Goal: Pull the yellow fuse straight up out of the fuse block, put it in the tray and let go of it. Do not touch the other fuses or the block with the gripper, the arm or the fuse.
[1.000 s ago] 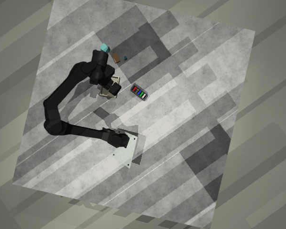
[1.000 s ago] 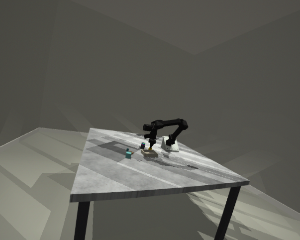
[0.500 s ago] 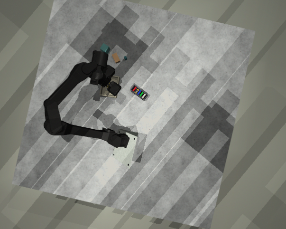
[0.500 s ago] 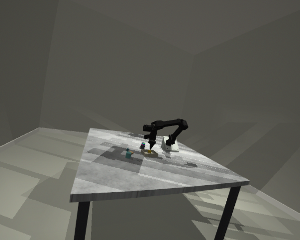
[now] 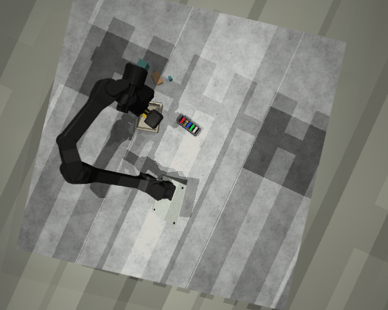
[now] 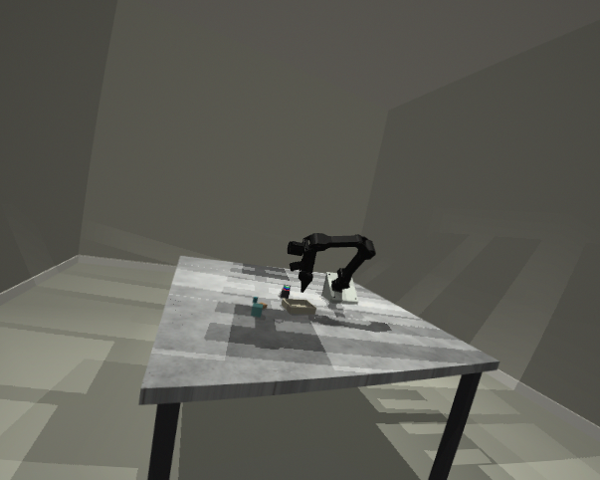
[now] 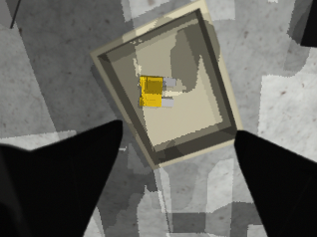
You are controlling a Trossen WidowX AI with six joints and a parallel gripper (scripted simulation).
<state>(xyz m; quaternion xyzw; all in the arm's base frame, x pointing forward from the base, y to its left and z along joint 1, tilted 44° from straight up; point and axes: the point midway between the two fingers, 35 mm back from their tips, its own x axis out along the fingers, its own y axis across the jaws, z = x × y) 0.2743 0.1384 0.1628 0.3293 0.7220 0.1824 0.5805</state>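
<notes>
A: Where does the yellow fuse (image 7: 151, 91) lie?

B: On the floor of the tray (image 7: 221, 73), toward the wall at about ten o'clock in the wrist view, lying flat with both metal blades pointing to three o'clock.

A: And the gripper (image 7: 176, 147)?

B: Its fingers stand wide apart with nothing between them, above the tray's near rim. The fuse looks released.

A: So what does the step need now?

B: Likely a clean retreat: the arm should lift straight up so neither finger clips the tray rim or nudges the fuse, and it should stay away from the fuse block (image 5: 188, 125), which sits apart from the tray at about three o'clock in the top view.

A: How does the fuse look?

B: A small bright yellow body, squarish, with two short grey prongs; it rests flat, inside the walls.
</notes>
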